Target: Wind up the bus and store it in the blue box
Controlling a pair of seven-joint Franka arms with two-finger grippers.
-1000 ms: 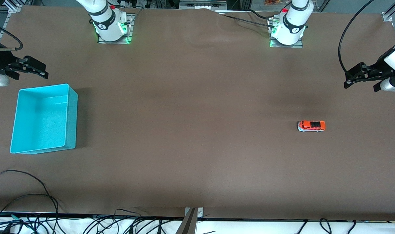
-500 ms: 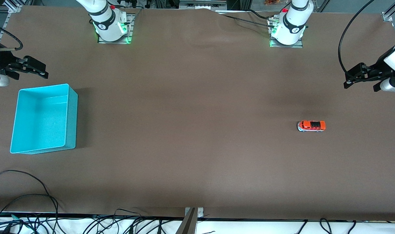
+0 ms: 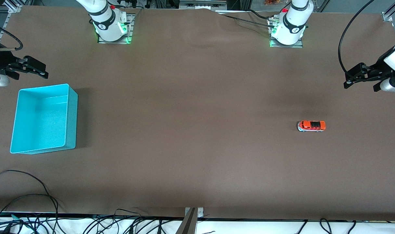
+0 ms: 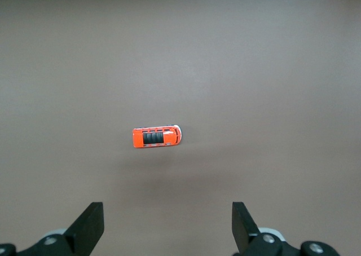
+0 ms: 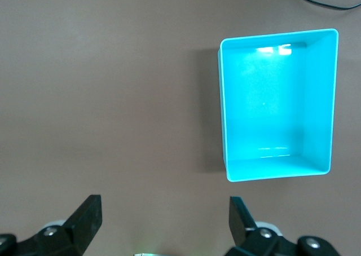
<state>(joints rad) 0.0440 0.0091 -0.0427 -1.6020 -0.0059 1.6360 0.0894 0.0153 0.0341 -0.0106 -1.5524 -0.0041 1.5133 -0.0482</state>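
Front view, read across from the right arm's end of the table to the left arm's end. The right gripper (image 3: 38, 70) hangs in the air over bare table at the edge, just above the farther wall of the rectangular turquoise plastic bin, the blue box (image 3: 72, 113). In the right wrist view its two dark fingers (image 5: 84, 219) stand spread wide with nothing between them, and the box (image 5: 223, 109) shows a bare flat bottom. The brown table covering (image 3: 191, 113) lies uncluttered through the middle. Toward the left arm's end sits the small orange toy bus with dark roof panel and pale lower body (image 3: 311, 126), upright on its wheels, well apart from the box and nearer to the front camera than the left arm's base. The left gripper (image 3: 358, 78) hangs over the table's edge at that end; the left wrist view shows its fingers (image 4: 90, 225) fully parted and empty, with the bus (image 4: 157, 137) on the table below and between them, not touched.

Progress, as judged: nothing of the task is done. The bus is neither grasped, wound nor moved, and the box is empty. Left to do: take hold of the bus, wind it, carry it across the table and set it in the box. Neither arm touches anything; both appear to wait.
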